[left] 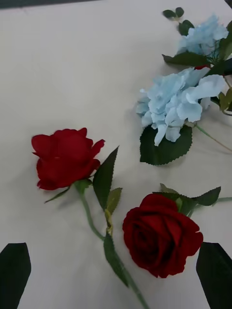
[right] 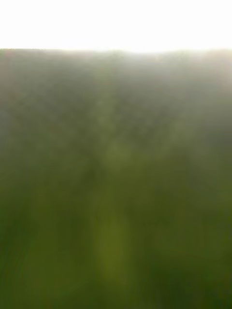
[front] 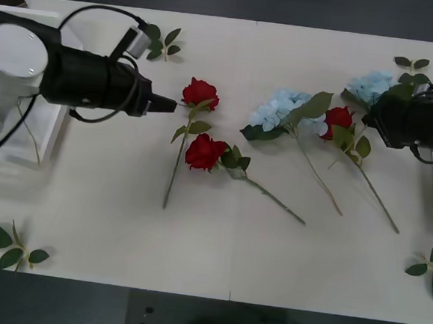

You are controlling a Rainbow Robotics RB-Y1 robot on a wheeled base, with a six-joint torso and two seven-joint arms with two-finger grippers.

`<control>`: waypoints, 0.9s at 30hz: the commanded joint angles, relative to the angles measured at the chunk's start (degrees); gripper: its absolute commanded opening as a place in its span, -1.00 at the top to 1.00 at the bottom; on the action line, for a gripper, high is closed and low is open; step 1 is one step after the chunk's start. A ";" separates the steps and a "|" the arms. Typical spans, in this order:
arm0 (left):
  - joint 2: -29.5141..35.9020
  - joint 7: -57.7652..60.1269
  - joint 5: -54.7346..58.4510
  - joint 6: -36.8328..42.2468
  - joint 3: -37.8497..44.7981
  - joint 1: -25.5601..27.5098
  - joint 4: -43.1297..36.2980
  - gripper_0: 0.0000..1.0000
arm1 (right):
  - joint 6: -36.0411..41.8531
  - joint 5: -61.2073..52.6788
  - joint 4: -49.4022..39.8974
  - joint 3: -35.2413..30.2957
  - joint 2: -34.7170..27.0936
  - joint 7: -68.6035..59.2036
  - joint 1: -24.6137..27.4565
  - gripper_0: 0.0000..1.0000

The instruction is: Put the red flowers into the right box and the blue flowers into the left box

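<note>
No readable text, label, brand, number or sign appears on anything here.

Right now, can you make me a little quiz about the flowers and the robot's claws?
1. True or false: the left claw is shut tight.
2. How many red roses lie on the table in the front view? A) one B) three C) six
3. Fill in: the flower nearest the left claw's tip is coloured ____.

Key: 1 false, its fingers are apart. 2 B. 3 red.
</note>
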 commanded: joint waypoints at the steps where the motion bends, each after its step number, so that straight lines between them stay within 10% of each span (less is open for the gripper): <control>1: -3.65 2.13 -5.49 -4.76 -1.08 4.25 -0.98 -1.00 | 0.03 -3.79 -3.65 -0.98 -3.44 1.94 -1.95 1.00; 12: -5.06 2.66 -3.56 -5.73 -1.34 6.71 -6.52 -1.00 | 7.94 -15.22 -9.18 -8.36 -8.01 19.43 2.00 1.00; 27: -1.45 -9.38 13.76 33.65 31.09 9.08 -7.40 -1.00 | 22.44 -28.84 -25.44 -21.02 -12.15 54.15 16.68 1.00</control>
